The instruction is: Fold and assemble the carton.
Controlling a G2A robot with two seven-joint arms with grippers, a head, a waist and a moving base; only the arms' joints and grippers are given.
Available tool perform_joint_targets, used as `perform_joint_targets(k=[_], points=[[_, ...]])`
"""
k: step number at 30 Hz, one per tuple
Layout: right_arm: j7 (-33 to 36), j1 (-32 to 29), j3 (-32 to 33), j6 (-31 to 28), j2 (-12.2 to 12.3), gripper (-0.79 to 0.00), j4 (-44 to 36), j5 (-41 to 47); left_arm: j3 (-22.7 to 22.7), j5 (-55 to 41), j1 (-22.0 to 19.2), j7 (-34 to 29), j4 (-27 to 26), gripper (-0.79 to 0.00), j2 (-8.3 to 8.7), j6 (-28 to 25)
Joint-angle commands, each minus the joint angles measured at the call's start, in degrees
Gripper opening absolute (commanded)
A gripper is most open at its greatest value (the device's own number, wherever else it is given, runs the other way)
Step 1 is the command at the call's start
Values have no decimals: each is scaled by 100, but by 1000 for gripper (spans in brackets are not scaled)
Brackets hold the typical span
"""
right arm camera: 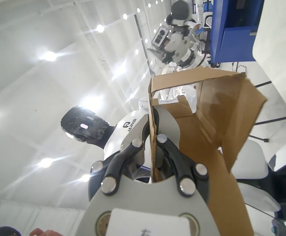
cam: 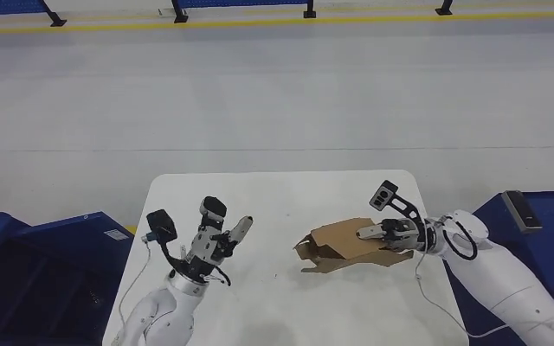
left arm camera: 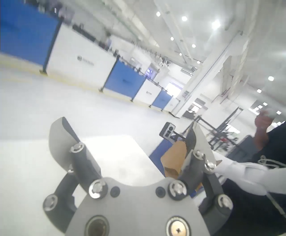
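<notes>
White arm shells, black cables, grey left pincer, silver screws.

A brown carton is clasped at its right end by the right gripper, while the left gripper is held spread, well apart.

Pale floor, yellow line, blue barrier panels, ceiling spotlights.

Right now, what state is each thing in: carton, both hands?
carton: part-folded, flaps open, one wall pinched.
right hand: shut on the carton's wall.
left hand: open, empty, apart from the carton.
</notes>
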Motion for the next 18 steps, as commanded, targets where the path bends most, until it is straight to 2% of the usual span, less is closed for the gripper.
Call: perform_joint_targets(k=[1, 3, 5, 9, 13, 18], points=[[30, 14, -14, 168, -19, -785, -7, -79, 101, 1553, 65, 757, -87, 0, 0, 140], [55, 32, -16, 308, -39, -785, -22, -150, 216, 2759, 72, 1327, -137, 0, 3, 394], [161, 37, -17, 447, -55, -785, -40, -192, 333, 4003, 59, 1777, -58, 0, 7, 865], [247, 48, 25, 572, -79, -785, -37, -342, 461, 5985, -97, 2263, 110, 0, 28, 1695], [214, -14, 58, 594, -99, -785, -110, -515, 657, 6611, -152, 2571, 160, 0, 29, 1921], [173, -87, 127, 628, -125, -785, -175, -590, 748, 6939, -135, 2508, 132, 0, 41, 1900]])
